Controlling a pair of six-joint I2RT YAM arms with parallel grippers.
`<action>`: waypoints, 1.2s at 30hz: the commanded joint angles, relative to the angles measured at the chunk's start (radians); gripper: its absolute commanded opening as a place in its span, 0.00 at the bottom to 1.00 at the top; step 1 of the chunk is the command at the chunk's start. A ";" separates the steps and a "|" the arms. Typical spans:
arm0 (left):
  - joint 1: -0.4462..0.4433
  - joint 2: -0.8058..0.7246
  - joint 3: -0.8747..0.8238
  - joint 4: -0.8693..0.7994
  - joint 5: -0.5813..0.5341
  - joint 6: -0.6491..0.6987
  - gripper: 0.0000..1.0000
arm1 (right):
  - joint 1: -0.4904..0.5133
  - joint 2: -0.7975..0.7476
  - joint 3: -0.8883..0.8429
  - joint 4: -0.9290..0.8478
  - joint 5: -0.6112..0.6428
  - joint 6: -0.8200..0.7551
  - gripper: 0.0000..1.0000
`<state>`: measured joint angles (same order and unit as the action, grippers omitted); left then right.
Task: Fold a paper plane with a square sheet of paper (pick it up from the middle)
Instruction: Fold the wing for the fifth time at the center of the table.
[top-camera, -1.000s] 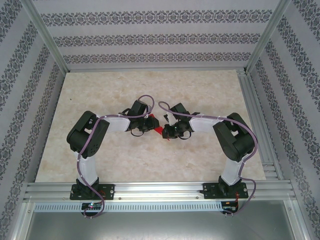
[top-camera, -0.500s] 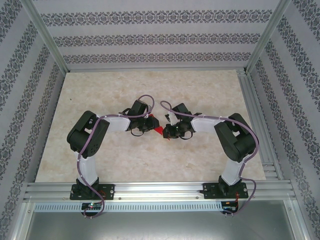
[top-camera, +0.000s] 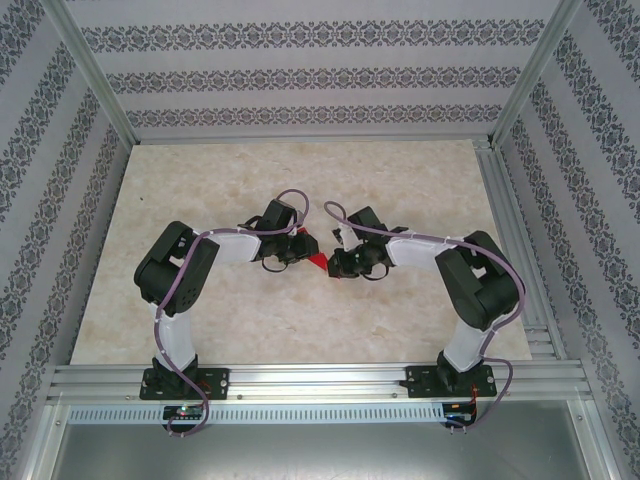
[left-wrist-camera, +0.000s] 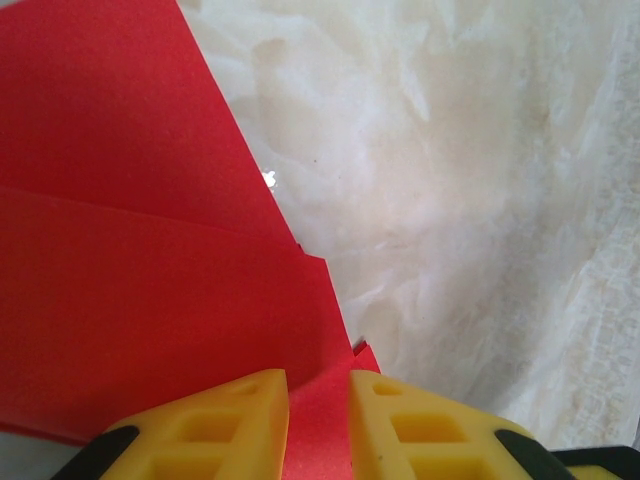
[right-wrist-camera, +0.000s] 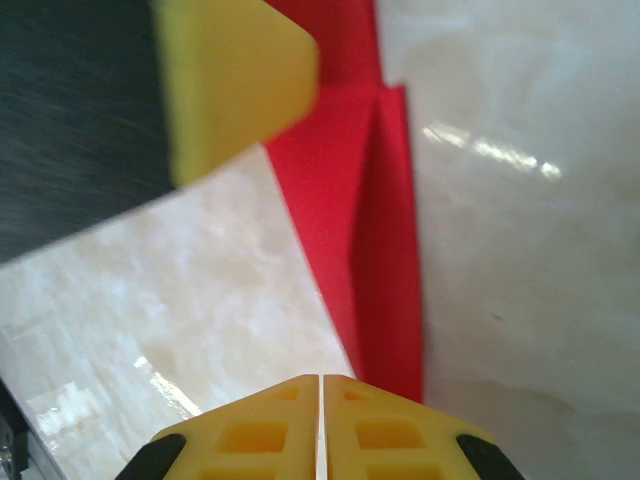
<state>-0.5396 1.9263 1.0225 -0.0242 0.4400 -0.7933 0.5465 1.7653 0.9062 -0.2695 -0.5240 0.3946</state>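
Where both tools meet, creased paper plane (top-camera: 317, 262) — matte, pointed.

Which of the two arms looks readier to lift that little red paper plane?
The left, probably. Its gripper has the paper plane between its yellow fingers, apparently pinched. The right gripper is shut with nothing seen between its pads; the paper plane lies just ahead of it on the table.

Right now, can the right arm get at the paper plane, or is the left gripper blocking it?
Probably yes: the right gripper, shut, sits at the paper plane, with red paper reaching its fingertips. The left gripper pinches the plane's far end, leaving the near part open.
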 joint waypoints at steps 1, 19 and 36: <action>-0.010 0.089 -0.015 -0.076 -0.104 0.030 0.25 | -0.023 0.032 -0.034 -0.005 0.025 0.007 0.10; -0.008 0.086 -0.006 -0.077 -0.091 0.035 0.25 | -0.024 -0.108 -0.007 0.105 -0.010 0.164 0.15; -0.008 0.083 0.003 -0.079 -0.082 0.035 0.25 | -0.002 0.095 0.054 0.072 0.038 0.149 0.16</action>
<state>-0.5396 1.9305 1.0363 -0.0437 0.4404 -0.7929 0.5610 1.8381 0.9493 -0.1707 -0.5247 0.5518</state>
